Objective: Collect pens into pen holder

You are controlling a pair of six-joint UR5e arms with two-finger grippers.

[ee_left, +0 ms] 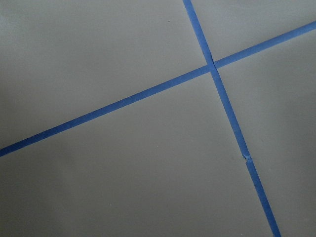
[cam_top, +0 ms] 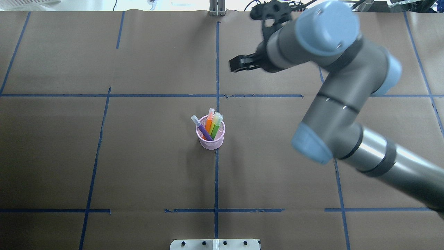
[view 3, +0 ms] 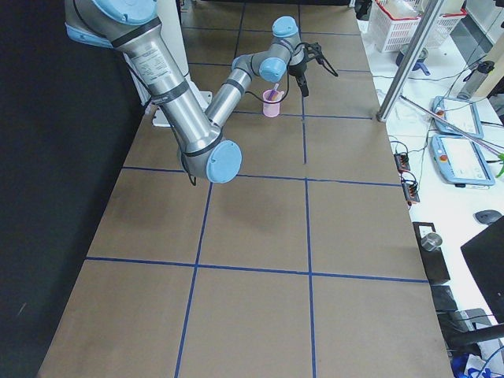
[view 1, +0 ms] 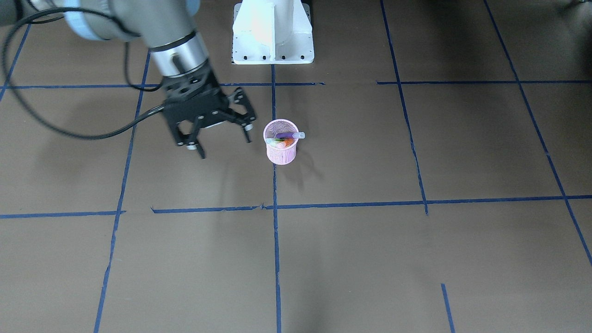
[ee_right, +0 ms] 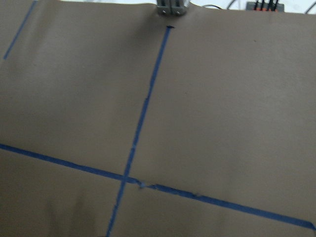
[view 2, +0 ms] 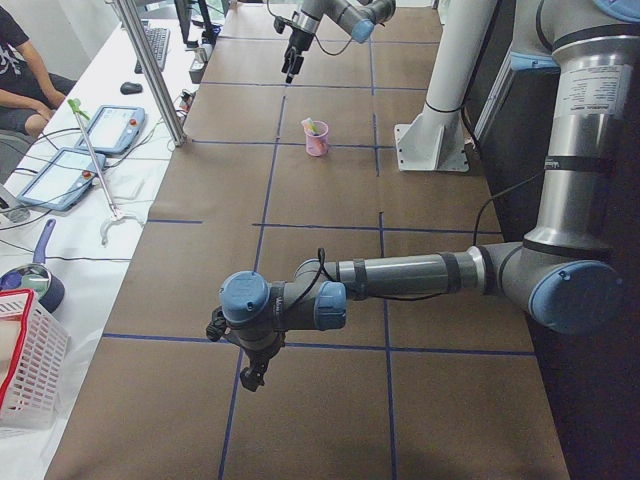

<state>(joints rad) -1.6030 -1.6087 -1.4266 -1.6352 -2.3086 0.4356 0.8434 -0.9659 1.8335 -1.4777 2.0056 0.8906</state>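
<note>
From my side the collecting looks finished. The pen holder stands upright on the brown table, near the crossing of the blue tape lines. The purple pen, the orange pen and the green pen stand inside it, leaning on the rim with their pale caps up. I see no further pen outside the cup in any view. The right gripper hangs above the table near the cup, not touching it; its jaws are wide apart and hold nothing. The left gripper is well apart, at the table's far end, and I cannot tell its opening. I judge that only pulling the arms back is left.
</note>
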